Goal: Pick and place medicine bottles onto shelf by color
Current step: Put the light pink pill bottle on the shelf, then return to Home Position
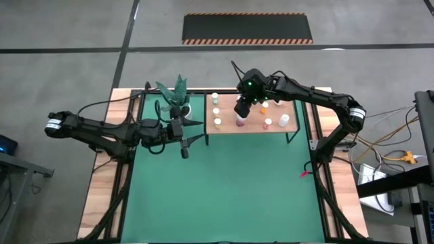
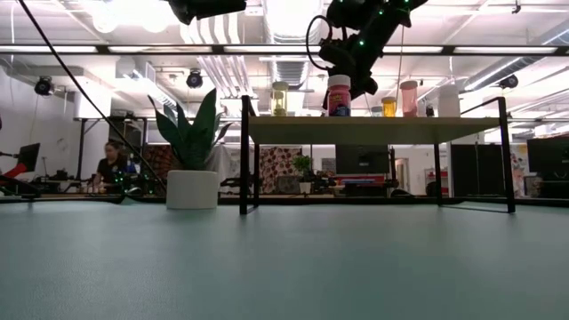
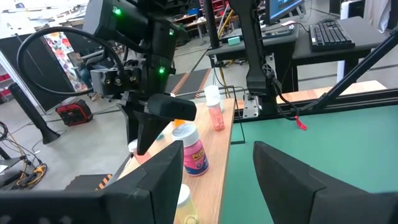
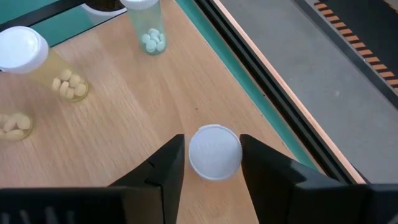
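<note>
One small pink bottle (image 4: 214, 152) between right claw (image 4: 211, 163) fingers, on shelf (image 4: 137, 112).

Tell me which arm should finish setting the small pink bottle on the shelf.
The right. Its gripper already straddles the small pink bottle standing on the shelf, fingers either side of the cap. The left gripper, open, hangs over the green mat beside the shelf.

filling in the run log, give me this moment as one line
right gripper: open, fingers either side of small pink white-capped bottle | bottle: upright on light-brown wooden shelf | left gripper: open, over green mat beside shelf
</note>
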Robot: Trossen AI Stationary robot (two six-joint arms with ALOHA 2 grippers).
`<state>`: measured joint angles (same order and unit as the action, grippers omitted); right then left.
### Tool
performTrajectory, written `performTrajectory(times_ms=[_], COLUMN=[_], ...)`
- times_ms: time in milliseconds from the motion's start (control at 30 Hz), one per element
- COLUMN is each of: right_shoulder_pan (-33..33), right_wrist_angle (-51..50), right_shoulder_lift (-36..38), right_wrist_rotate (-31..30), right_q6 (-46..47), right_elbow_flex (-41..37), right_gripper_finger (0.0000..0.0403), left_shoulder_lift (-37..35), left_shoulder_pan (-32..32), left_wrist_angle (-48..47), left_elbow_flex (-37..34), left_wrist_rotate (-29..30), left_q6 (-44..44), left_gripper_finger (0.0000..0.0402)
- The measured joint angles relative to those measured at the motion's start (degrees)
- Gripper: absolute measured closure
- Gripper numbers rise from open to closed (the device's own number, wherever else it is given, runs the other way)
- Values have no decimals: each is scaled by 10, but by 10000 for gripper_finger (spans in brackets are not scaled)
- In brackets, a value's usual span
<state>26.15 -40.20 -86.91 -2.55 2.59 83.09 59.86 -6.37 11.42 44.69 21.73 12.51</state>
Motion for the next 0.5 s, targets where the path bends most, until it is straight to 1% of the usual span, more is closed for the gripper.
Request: performTrajectory(times_ms=[200,333,433,500], right_shoulder_pan=[0,0,-14,-43], right_wrist_angle=[0,-15,-38,-30], right_shoulder_lift=[1,17,46,84], right_wrist_rotate=[0,0,-2,-4], right_q6=[0,8,13,8], right_elbow_flex=[0,8,14,-7], right_gripper_finger=[259,263,267,270], left_shoulder_lift=[0,0,-12,-39], left_shoulder_pan=[0,-1,-7,-25], left_wrist_angle=[0,0,-24,-58], left_elbow_flex=[0,0,1,0], left_wrist_rotate=[0,0,1,3], left_q6=[0,1,2,-1], left_gripper_finger=[223,223,223,223])
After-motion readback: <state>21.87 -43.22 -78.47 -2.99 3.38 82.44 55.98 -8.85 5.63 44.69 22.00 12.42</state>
